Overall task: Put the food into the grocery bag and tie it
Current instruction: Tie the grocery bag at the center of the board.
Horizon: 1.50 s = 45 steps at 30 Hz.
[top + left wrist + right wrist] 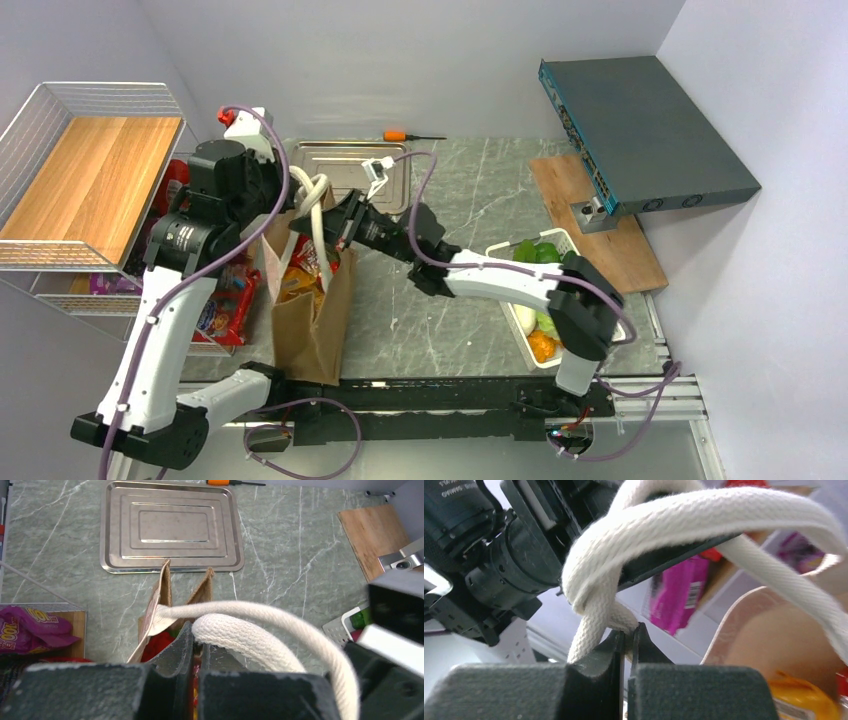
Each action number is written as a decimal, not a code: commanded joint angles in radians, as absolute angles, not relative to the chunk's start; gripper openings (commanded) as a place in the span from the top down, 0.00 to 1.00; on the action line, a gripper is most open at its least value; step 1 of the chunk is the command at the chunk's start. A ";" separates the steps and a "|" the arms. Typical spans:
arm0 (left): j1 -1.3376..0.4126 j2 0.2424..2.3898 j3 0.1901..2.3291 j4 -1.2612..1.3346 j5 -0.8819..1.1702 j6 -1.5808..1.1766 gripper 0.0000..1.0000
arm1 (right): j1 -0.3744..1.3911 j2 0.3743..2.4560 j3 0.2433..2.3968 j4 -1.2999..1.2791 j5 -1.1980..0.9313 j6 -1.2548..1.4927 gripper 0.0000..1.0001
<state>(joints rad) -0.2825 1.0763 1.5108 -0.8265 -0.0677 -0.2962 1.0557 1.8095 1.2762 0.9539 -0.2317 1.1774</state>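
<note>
Snacks (308, 262) in bag (315, 335); tying underway, we judge: left fingers (180, 647) and right fingers (610, 650) each clamped on handles (704, 515), knot loose.

The left arm (150, 340) and right arm (505, 280) share one build: smooth white links between rounded black joint housings. A lilac cable (284, 165) runs along each and loops free near the wrist. The jaws are matte black and rough-grained, with pale scuffed edges. White lettering on one black housing of the left arm is cut off and unreadable.
</note>
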 commanded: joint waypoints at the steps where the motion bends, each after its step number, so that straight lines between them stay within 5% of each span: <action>1: -0.283 1.025 1.502 -0.807 -0.077 -0.280 1.00 | 1.030 1.603 1.298 0.630 -0.094 0.930 1.00; 11: -0.284 0.971 1.470 -0.802 -0.092 -0.282 1.00 | 1.032 1.615 1.581 -0.119 0.093 0.630 1.00; 30: -0.283 0.911 1.419 -0.877 -0.317 -0.225 1.00 | 1.025 1.770 2.019 -0.947 0.643 0.327 1.00; 45: -0.219 0.832 1.257 -0.872 -0.451 -0.390 1.00 | 0.866 1.608 1.788 -1.090 0.756 0.406 1.00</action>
<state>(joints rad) -0.2890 0.8997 1.2690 -0.8486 -0.2546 -0.3473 0.9668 1.7149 1.8427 -0.8791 0.5190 0.4374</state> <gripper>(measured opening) 0.038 0.043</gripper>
